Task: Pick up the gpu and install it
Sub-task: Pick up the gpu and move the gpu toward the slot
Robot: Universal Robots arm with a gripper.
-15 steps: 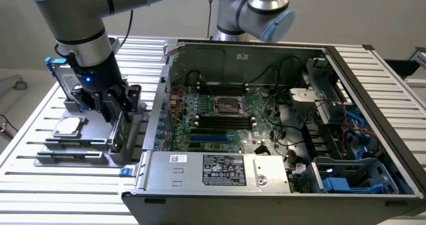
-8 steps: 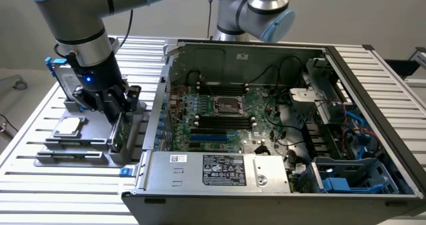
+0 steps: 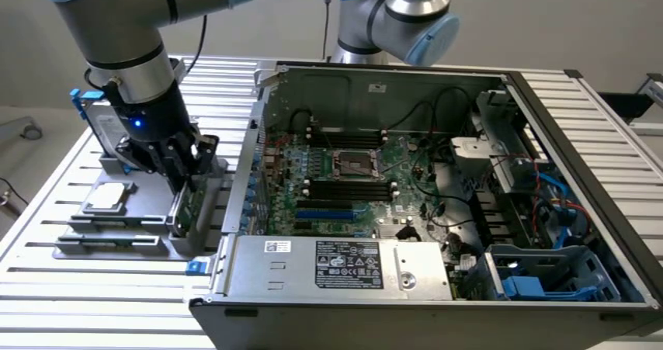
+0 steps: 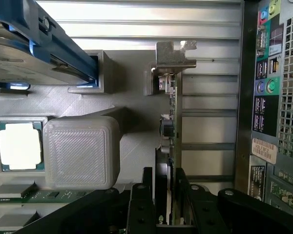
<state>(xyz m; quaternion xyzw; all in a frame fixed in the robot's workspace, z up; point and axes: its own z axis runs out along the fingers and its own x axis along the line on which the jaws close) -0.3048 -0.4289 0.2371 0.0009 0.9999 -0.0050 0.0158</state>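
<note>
The gpu (image 4: 171, 117) stands on edge in a slot of the grey printed holder (image 4: 83, 161), its green board on one face and the dark shroud on the other. Its silver mounting bracket (image 4: 174, 54) sits at the end of the card farthest from the gripper. The gripper (image 4: 163, 173) is down over the card, one black finger (image 4: 145, 195) on each side but still partly open, so it is not yet clamped on the gpu. The card's lower edge sits in the holder's slot.

In the exterior view the gpu (image 3: 182, 204) is at the edge of the holder (image 3: 155, 214) nearest the open computer case (image 3: 580, 171), with the gripper (image 3: 188, 182) right above it.

Elsewhere on the holder, a processor chip (image 4: 19, 145) lies flat in a square recess beside a raised grey block (image 4: 82, 152). A hard drive with blue rails (image 4: 36, 41) stands at the holder's far end, and memory sticks (image 4: 44, 196) lie along its near end.

The holder rests on a slatted aluminium table (image 3: 73, 296), just beside the case. The case's motherboard (image 3: 347, 171) is exposed, and its rear ports (image 4: 264, 73) face the holder.
</note>
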